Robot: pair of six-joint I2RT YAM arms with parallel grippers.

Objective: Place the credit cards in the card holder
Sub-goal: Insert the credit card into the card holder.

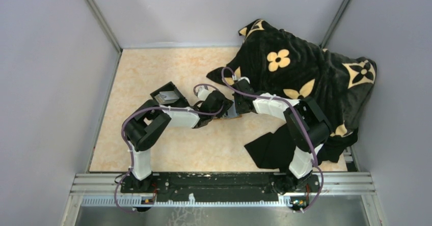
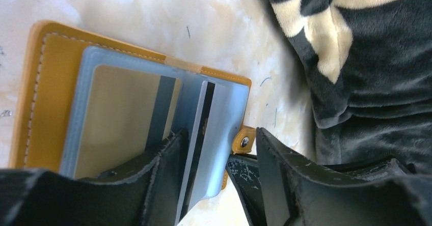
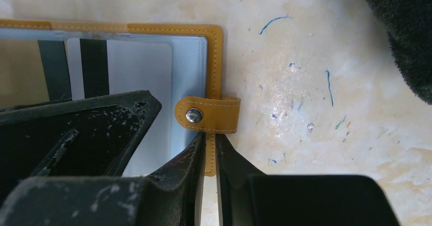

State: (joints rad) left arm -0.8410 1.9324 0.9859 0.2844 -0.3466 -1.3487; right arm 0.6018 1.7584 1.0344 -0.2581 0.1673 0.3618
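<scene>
Right tool [image 3: 210, 157] hides the card holder [image 3: 168, 29] edge.

The card holder [image 2: 51, 83] is orange-tan with pale stitching; the credit cards [image 2: 226, 119] pale grey-blue, dark-striped. The blanket [image 1: 305, 73] is black with cream flowers; the desk [image 1: 168, 68] marbled peach.

The card holder [image 2: 51, 63] is showing matt, stitched leather-like skin with a shiny metal snap [image 3: 194, 115], the credit cards [image 2: 216, 129] are gleaming as smooth plastic, the blanket [image 2: 367, 73] is looking plush and fuzzy, and the table [image 3: 305, 58] is shining smooth, marbled and pen-marked.
</scene>
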